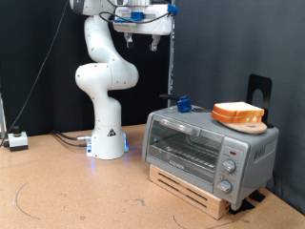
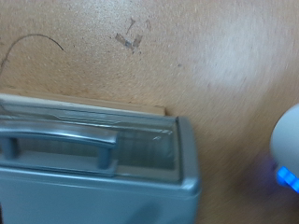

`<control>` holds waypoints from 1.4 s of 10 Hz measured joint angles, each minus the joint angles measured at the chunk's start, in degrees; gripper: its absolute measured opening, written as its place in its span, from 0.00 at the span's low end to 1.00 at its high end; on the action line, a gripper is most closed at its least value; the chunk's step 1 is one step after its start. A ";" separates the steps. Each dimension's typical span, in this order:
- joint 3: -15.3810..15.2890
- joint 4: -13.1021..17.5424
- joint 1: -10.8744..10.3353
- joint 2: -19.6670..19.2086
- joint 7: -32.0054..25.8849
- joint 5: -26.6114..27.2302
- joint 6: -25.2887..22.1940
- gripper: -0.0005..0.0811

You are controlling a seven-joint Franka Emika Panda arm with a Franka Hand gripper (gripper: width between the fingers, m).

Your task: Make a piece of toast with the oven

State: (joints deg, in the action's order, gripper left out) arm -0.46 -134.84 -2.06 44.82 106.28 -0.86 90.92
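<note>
The silver oven (image 1: pixel 210 148) stands on a low wooden pallet at the exterior view's right, its glass door shut. On its roof a round wooden board carries the piece of toast (image 1: pixel 238 112), which looks like stacked bread slices. My gripper (image 1: pixel 141 40) hangs high near the exterior view's top, well above and to the left of the oven, its fingers apart with nothing between them. In the wrist view I look down on the oven (image 2: pixel 93 173) and its bar handle (image 2: pixel 61 145); no fingers or toast show there.
A small blue object (image 1: pixel 183 103) sits on the oven's roof at its left rear. A black stand (image 1: pixel 259 91) rises behind the board. The white robot base (image 1: pixel 107 143) stands to the oven's left, and a small white box (image 1: pixel 17 139) sits at the far left.
</note>
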 joint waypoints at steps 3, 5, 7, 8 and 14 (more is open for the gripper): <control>0.96 -0.51 -2.03 0.32 -10.91 1.85 0.01 1.00; 2.88 -0.76 -5.81 1.39 -22.21 4.86 0.23 1.00; 5.44 -2.65 -8.92 0.45 -35.37 4.93 2.72 1.00; 6.86 -3.63 -10.04 -1.01 -42.57 4.06 4.91 1.00; 13.84 -6.73 -14.78 -1.43 -66.06 7.97 9.81 1.00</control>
State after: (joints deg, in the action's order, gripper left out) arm 13.38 -141.57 -16.84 43.39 40.22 7.11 100.73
